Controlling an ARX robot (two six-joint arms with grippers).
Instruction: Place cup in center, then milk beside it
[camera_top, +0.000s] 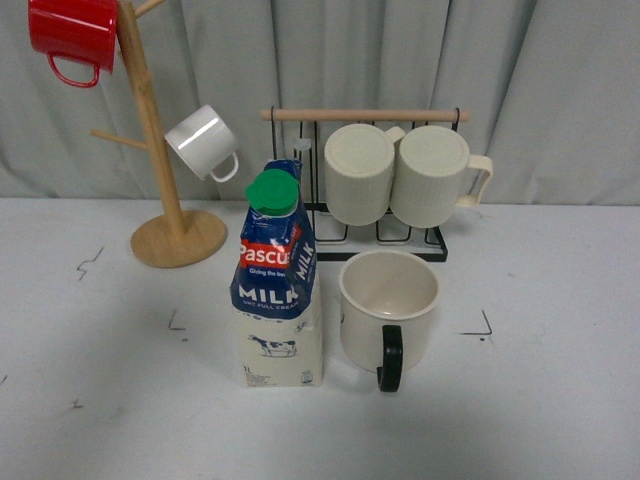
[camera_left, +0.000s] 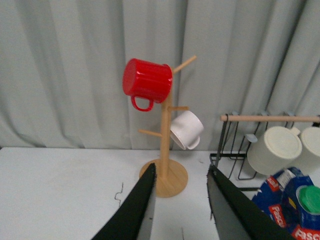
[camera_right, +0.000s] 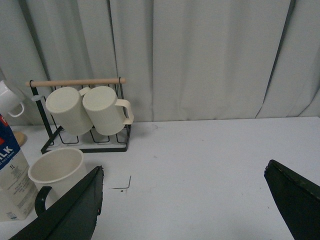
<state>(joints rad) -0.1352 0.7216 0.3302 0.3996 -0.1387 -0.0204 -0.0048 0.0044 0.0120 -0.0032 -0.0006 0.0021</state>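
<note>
At the far left of the table (camera_top: 80, 420) stands a wooden mug tree (camera_top: 165, 210) carrying a red mug (camera_top: 72, 35) and a small white mug (camera_top: 203, 143). The left end effector (camera_left: 180, 210) hangs in the air, its jaws apart and holding nothing; in its wrist view the tree base lies straight ahead between the jaws, and the milk (camera_top: 279, 285) sits off to that arm's right, only its blue top and green cap showing.

The milk stands upright, long axis vertical, inside the center (camera_top: 330, 425), the bare patch framed by black corner marks. Just beside it on the right, seemingly a narrow gap apart though the front view leaves this hard to judge, stands the cup (camera_top: 389, 310), upright, mouth up, black handle toward the robot. Behind them a wire rack (camera_top: 400, 240) holds two ribbed cream mugs (camera_top: 400, 172).

The right end effector (camera_right: 185, 205) is spread wide and empty, raised above bare table; the cup lies to its left and slightly ahead, so this arm is the nearer to it. Both items appear already placed, so probably neither arm needs another grasp.
</note>
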